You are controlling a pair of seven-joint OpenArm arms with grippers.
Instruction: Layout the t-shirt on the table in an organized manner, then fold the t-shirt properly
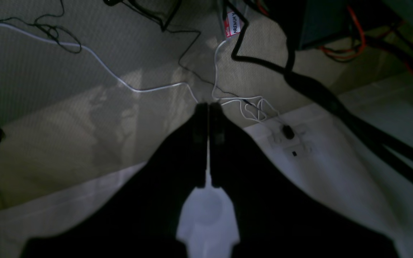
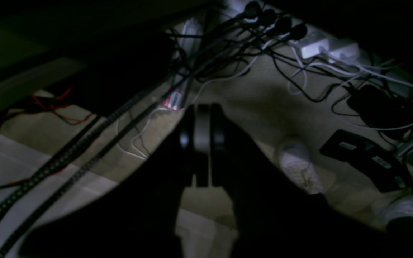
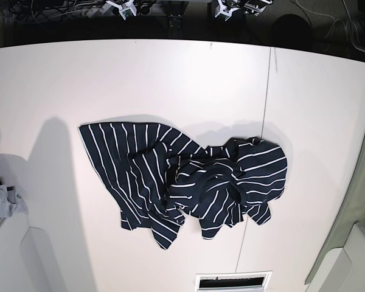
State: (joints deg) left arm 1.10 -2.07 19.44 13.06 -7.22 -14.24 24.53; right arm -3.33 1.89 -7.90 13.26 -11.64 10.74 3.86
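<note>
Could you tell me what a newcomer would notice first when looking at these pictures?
The eye goes first to the t-shirt, dark with thin white stripes, lying crumpled in a heap near the middle of the white table in the base view. Neither arm shows there. The wrist views are dim: the left tool and right tool are both shut and empty, pointing past the table edge at tangled cables on the floor.

Beige carpet floor [image 1: 66, 118] with tangled cables [image 2: 228, 53]; white power strips [image 2: 323, 46]; dim light

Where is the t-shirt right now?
In the base view the t-shirt lies crumpled mid-table, just left of the thin dark seam.
</note>
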